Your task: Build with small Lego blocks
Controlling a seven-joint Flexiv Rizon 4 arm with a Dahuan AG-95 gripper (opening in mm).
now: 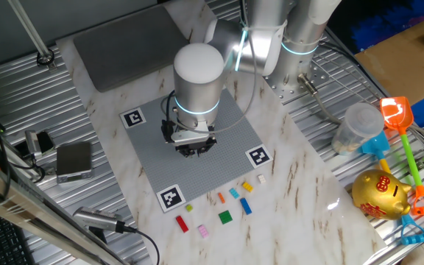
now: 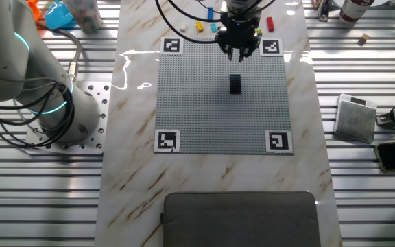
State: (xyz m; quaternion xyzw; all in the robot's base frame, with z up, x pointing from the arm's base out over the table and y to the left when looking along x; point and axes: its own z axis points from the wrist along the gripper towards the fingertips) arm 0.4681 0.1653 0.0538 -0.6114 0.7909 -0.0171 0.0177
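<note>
Item: hand [image 2: 238, 49], fingers parted and empty, hovering over grey plate [image 2: 184, 103] at 12 o'clock of the seated black block [image 2: 235, 84], likely released there; loose blocks [image 1: 225, 216] wait on bench [image 1: 300, 184].

One fixed view: high, angled down across the bench [image 1: 300, 184] from the loose-brick side. Other fixed view: near overhead, from the opposite side. Shared: grey plate [image 1: 219, 158] [image 2: 204, 103] and arm.
</note>
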